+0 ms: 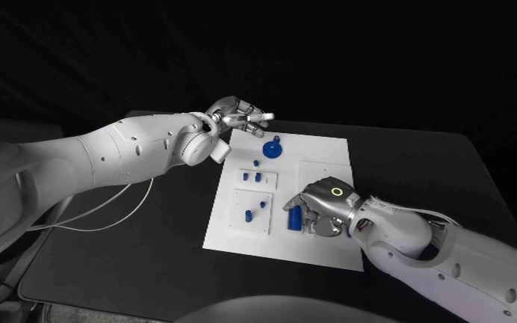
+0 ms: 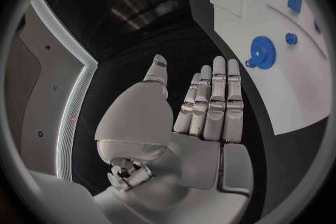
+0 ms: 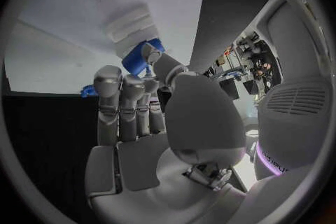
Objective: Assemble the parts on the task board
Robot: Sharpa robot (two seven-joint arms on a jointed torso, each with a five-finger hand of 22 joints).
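The white task board [image 1: 323, 151] lay in the middle of the black table [image 1: 453, 158], carrying small blue parts: a round gear [image 1: 273, 147] near its far edge and an upright blue block [image 1: 295, 218] near its front. The right hand [image 1: 323, 202] rested over that block, seemingly pinching it between thumb and fingers. The left hand [image 1: 237, 117] hovered beyond the board's far corner, fingers extended and holding nothing.

Board [image 1: 323, 151]: white. Parts on it, including the gear [image 1: 273, 148] and block [image 1: 295, 218]: blue. Surface [image 1: 161, 211]: black. Arms: white. Left hand [image 1: 239, 117] and right hand [image 1: 323, 203]: silver; a green ring glows on the right hand.
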